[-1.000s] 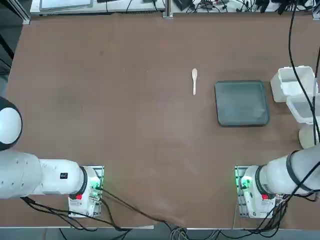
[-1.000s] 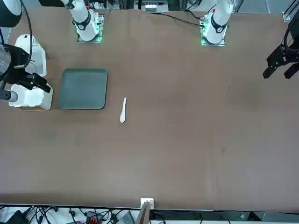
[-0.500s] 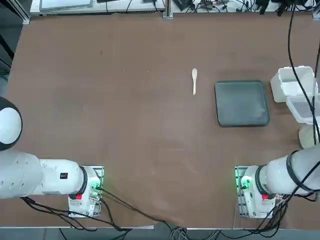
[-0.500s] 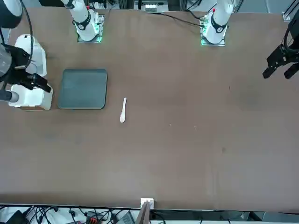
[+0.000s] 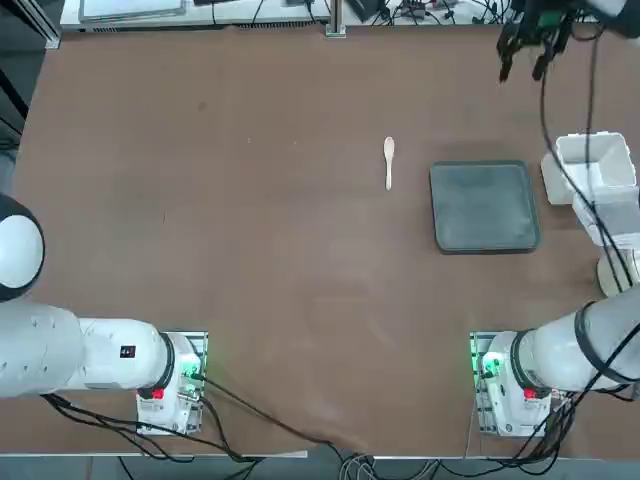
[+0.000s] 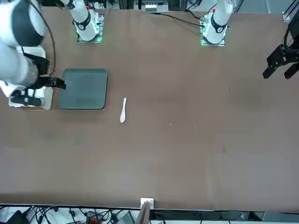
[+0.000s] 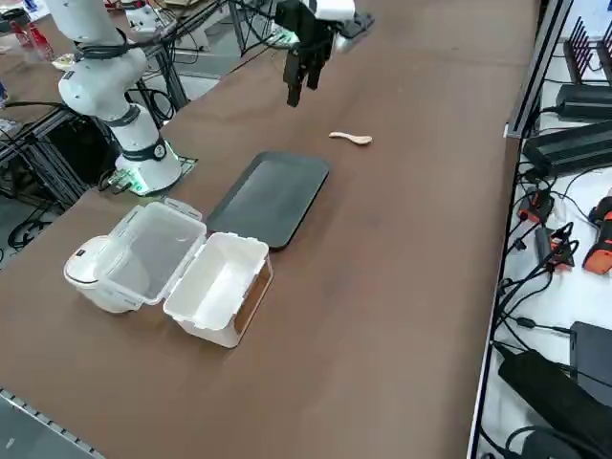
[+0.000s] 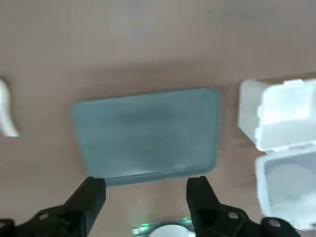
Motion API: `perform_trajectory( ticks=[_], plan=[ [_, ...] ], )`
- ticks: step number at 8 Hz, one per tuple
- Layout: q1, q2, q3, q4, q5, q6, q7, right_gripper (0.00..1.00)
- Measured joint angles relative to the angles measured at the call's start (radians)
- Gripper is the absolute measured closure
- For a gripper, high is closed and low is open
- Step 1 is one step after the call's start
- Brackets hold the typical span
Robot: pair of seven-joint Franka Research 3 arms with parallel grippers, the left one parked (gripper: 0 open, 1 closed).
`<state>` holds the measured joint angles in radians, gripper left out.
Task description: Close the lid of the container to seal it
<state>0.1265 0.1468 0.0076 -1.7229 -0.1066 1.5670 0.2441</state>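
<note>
Brown table [image 5: 250,220] (right hand [image 8: 146,190] spread above) bears container [image 7: 222,287]

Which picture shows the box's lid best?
The right side view: the lid lies swung open beside the box, whole and unblocked. From the top, cables cross it at the edge. From the front, the arm hides most of it. The wrist view shows it blurred, past the open right hand.

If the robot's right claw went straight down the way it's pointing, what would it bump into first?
Probably the dark grey tray. The right gripper hangs high with jaws open, and its wrist view looks straight down at the tray. The open container lies off to the side. Depth is hard to judge, so it might meet bare table beside the tray.
</note>
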Motion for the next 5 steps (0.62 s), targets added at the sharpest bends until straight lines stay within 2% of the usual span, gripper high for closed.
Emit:
perform_trajectory(
  ticks=[2,4,5],
  plan=[
    [0.042,-0.012,0.002,-0.171,-0.062,0.063,0.096,0.0],
    [0.044,-0.011,-0.002,-0.335,-0.091,0.127,0.16,0.0],
    [0.043,-0.013,-0.008,-0.386,-0.1,0.132,0.203,0.04]
  ],
)
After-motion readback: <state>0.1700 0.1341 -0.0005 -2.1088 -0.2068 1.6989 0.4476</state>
